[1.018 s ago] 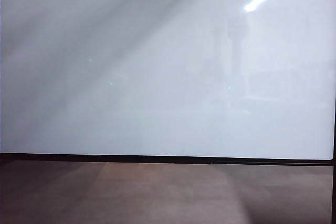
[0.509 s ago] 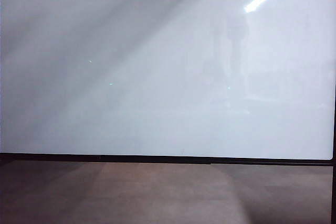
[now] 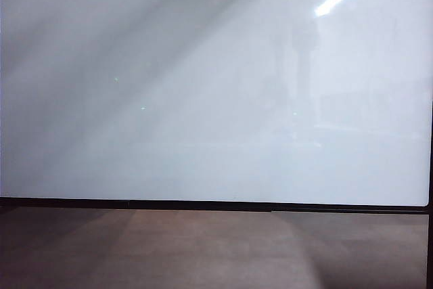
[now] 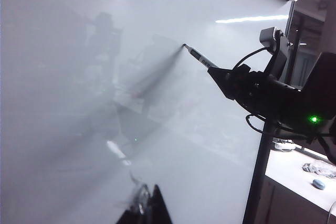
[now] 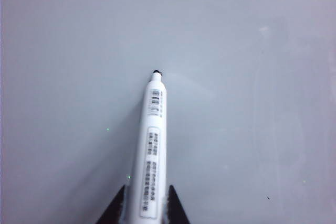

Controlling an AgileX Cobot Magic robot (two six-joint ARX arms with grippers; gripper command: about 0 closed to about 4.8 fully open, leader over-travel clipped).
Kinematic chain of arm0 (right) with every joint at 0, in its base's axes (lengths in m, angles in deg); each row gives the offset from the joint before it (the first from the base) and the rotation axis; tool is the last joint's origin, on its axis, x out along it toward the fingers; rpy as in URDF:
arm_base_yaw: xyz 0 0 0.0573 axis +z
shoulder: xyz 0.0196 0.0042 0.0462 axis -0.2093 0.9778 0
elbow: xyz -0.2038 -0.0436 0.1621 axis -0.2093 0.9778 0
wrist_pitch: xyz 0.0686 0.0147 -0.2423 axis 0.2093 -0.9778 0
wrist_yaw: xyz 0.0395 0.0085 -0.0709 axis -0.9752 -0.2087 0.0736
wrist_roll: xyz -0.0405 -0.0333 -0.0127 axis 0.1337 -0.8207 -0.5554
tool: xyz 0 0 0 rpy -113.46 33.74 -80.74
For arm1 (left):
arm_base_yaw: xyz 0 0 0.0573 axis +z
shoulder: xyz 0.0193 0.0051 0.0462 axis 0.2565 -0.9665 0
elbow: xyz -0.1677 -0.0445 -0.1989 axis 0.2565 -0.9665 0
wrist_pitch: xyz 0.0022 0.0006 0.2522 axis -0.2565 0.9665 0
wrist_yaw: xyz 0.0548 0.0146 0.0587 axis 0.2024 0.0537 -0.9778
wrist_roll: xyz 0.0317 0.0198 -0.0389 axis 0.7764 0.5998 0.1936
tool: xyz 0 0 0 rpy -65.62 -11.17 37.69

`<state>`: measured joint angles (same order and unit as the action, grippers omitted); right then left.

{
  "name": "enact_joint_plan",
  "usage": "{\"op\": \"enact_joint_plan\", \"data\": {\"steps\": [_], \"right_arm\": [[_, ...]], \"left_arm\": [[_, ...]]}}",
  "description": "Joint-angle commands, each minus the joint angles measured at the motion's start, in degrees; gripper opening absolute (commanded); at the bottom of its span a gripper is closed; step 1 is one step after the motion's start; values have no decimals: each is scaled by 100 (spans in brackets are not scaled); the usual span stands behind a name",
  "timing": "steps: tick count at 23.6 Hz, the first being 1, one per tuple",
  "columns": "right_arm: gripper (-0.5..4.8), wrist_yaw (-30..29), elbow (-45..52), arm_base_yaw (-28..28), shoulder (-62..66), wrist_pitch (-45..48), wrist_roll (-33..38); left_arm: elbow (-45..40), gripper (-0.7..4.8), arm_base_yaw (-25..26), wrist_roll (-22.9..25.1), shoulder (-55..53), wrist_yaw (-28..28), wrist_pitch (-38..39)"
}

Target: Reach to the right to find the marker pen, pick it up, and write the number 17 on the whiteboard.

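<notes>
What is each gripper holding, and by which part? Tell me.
Right gripper holds the marker by its rear barrel, tip at the whiteboard. Left gripper holds nothing visible.

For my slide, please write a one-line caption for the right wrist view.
Right gripper holds the white marker pen, its tip at the blank whiteboard.

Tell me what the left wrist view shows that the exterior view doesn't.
Only the left wrist view shows the right gripper holding the marker, its tip at the whiteboard, plus the left gripper at the frame edge and a side counter. Only the exterior view shows the brown surface below the board, with no arm visible. Both show the glossy, unmarked whiteboard reflecting a ceiling light.
</notes>
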<state>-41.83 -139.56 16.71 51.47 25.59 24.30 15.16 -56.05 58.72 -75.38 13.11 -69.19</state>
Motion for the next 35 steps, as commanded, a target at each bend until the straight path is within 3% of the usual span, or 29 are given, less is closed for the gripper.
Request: {"op": "enact_joint_plan", "data": {"steps": [1,25,35], "right_arm": [[-6,61,-42,-7,0,-15,-22],[-6,223,35,0,468,-1198,201],[-6,109,590,151,286,-953,444]], "left_arm": [[13,-5,2,11,0,2,-96],[13,-5,2,11,-2,0,-92],[13,-5,2,9,-2,0,-94]]}}
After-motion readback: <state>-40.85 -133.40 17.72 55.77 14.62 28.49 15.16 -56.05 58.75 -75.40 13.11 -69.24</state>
